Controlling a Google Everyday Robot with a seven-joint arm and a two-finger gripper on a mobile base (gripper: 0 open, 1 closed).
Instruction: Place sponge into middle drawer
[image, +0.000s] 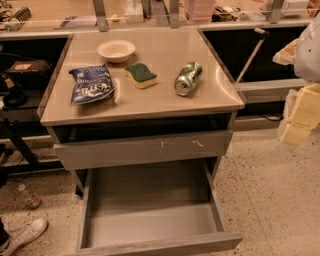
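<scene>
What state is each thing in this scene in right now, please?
sponge: lying on the countertop, green face up, ungripped.
middle drawer: pulled out, empty.
scratched upper drawer: slightly ajar.
can: lying on its side.
bowl: upright, empty.
chip bag: lying flat.
gripper: at the right edge, off the countertop, away from the sponge.

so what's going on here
A robot is meant to put the sponge into the middle drawer, which stands pulled open. The sponge lies untouched on the tabletop between a chip bag and a green can. The robot's hand is at the right edge of the view, off to the side of the table.
</scene>
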